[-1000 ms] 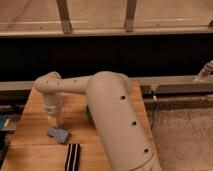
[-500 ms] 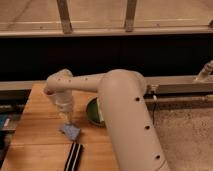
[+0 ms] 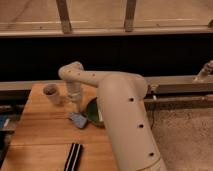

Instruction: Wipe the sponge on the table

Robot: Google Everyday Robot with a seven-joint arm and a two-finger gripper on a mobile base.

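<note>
A dark wall band (image 3: 125, 55) runs behind a light-brown wooden table (image 3: 40, 131) with visible plank lines; speckled floor (image 3: 185, 125) lies to the right. The hand (image 3: 75, 106) points straight down over the middle of the table, its tip meeting the top of the sponge (image 3: 78, 120). The hand is shut, but it cannot be told whether it grips the sponge or only presses on it. The sponge is a small blue-grey soft pad lying flat on the wood, just beside a round green bowl (image 3: 93, 111). The smooth cream arm (image 3: 122, 117), thick and dotted with small dark holes, hides the bowl's right half. A small pale cup (image 3: 51, 93) stands upright near the table's far left. A black strip (image 3: 74, 156) with white stripes lies at the near edge, cut off by the frame.
</note>
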